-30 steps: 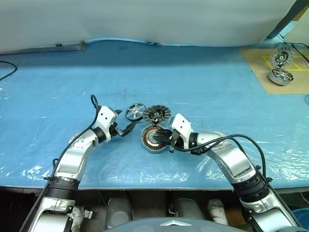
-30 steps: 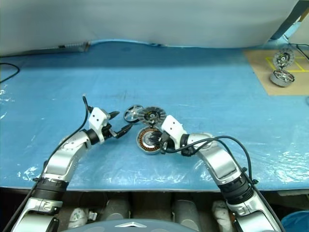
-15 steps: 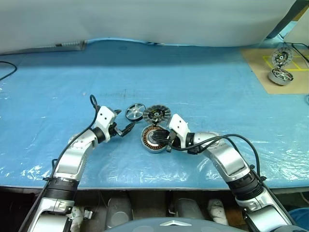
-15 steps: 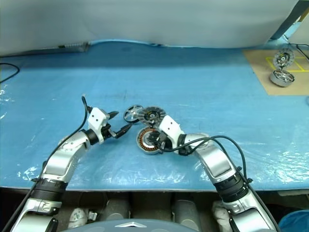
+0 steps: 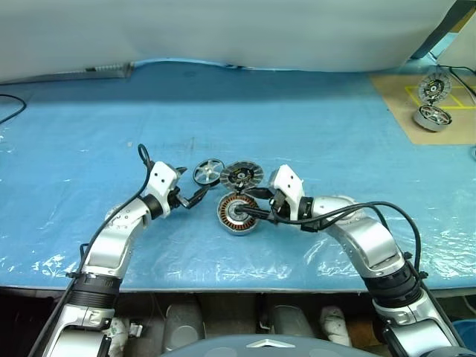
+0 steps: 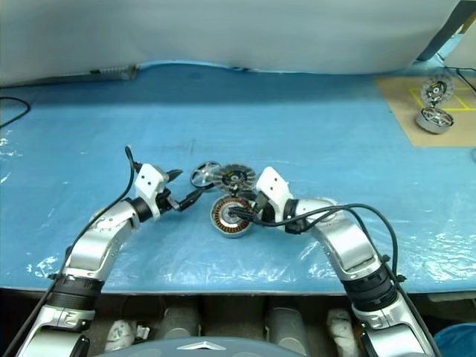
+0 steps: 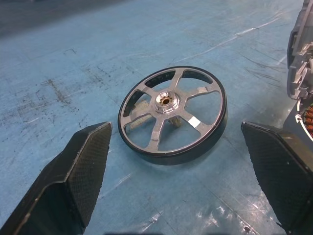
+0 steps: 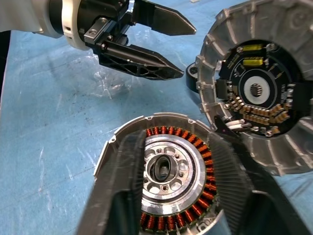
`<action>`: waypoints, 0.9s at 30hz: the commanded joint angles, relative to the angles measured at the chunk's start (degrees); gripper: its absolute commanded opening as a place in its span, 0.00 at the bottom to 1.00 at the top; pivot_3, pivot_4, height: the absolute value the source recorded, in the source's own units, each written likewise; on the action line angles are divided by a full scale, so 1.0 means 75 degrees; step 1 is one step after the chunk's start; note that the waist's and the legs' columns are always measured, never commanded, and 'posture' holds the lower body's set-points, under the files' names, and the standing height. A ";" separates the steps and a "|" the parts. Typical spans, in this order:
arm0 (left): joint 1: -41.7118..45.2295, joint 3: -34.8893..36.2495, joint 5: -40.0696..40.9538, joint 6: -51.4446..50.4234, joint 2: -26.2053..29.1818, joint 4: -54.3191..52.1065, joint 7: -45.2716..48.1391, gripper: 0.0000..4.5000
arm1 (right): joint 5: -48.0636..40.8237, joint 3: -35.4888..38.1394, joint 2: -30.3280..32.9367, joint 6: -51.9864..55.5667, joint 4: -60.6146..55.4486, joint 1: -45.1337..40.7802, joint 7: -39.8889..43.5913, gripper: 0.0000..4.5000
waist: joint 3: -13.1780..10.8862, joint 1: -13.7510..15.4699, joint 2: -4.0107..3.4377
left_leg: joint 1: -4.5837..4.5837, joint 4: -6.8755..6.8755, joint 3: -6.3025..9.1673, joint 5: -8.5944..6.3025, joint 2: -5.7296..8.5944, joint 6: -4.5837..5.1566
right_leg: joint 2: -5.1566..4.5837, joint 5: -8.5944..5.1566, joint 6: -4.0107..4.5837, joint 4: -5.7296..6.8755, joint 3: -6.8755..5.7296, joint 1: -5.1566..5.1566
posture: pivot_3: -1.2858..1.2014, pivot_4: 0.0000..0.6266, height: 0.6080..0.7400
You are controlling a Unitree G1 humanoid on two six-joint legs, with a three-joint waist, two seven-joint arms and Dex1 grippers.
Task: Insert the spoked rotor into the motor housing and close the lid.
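Note:
The spoked rotor (image 7: 172,115), silver with a dark rim, lies flat on the blue sheet. My left gripper (image 5: 195,184) is open just in front of it, one finger (image 7: 73,181) on each side and not touching it. To the rotor's right the motor housing (image 5: 236,213) sits with its copper windings showing. Its lid (image 5: 242,176) stands swung open behind it, inner face and dark hub (image 8: 259,93) showing. My right gripper (image 5: 249,212) reaches in from the right, fingers apart over the housing (image 8: 173,171) and holding nothing.
A tan board at the far right carries a second silver motor unit (image 5: 433,117) and a disc (image 5: 434,88). A black cable (image 5: 11,108) lies at the far left. The table's front edge runs just below both arms.
My right gripper has risen a little over the housing and its fingers have spread wider. The left gripper and the rotor have stayed put.

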State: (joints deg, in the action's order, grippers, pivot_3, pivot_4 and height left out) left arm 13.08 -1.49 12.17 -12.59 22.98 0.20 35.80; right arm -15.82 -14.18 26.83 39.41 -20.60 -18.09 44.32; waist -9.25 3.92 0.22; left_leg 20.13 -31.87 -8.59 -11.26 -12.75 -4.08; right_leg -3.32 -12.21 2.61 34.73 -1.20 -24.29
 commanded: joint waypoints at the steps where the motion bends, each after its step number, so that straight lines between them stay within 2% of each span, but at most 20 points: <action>1: 0.0124 0.0121 0.0060 0.0028 -0.0010 -0.0188 -0.0040 1.00 | 0.0164 -0.0157 0.0091 -0.0110 -0.0177 0.0069 -0.0131 0.22 | 0.0000 0.0000 0.0000 | 0.0000 0.0000 0.0000 0.0000 0.0000 0.0000 | 0.0000 0.0000 0.0000 0.0000 0.0000 0.0000 | 0.52 0.24 1.00; 3: 0.0118 0.0112 0.0052 0.0042 -0.0022 -0.0172 -0.0038 1.00 | 0.0235 -0.0265 0.0082 -0.0190 -0.0092 0.0107 -0.0149 0.05 | 0.0000 0.0001 0.0000 | 0.0001 -0.0001 0.0000 0.0000 0.0000 0.0000 | -0.0001 0.0000 0.0000 -0.0001 0.0000 0.0000 | 0.52 0.24 1.00; 4: 0.0113 0.0113 0.0051 0.0050 -0.0024 -0.0163 -0.0032 1.00 | 0.0234 -0.0277 0.0043 -0.0192 -0.0044 0.0098 -0.0162 0.01 | 0.0000 -0.0002 0.0000 | 0.0002 -0.0001 0.0000 0.0000 0.0000 0.0000 | 0.0000 0.0000 0.0000 -0.0001 0.0000 0.0000 | 0.52 0.24 1.00; 27: -0.0021 0.0186 0.0075 0.0123 0.0105 -0.0198 0.0027 1.00 | 0.0532 -0.0699 -0.0317 -0.0608 0.0779 -0.0189 -0.0048 0.01 | 0.0000 -0.0003 0.0000 | 0.0002 -0.0003 0.0000 0.0000 0.0000 0.0000 | -0.0001 0.0000 0.0000 0.0001 0.0000 0.0000 | 0.52 0.24 1.00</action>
State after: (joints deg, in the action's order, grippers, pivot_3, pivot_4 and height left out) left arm 12.83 -1.48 12.17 -11.84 23.09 1.17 35.96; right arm -11.96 -19.94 24.83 36.18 -14.11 -18.40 44.53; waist -9.25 3.90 0.22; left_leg 20.15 -31.89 -8.59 -11.26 -12.75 -4.08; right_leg -3.33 -12.21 2.61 34.73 -1.20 -24.29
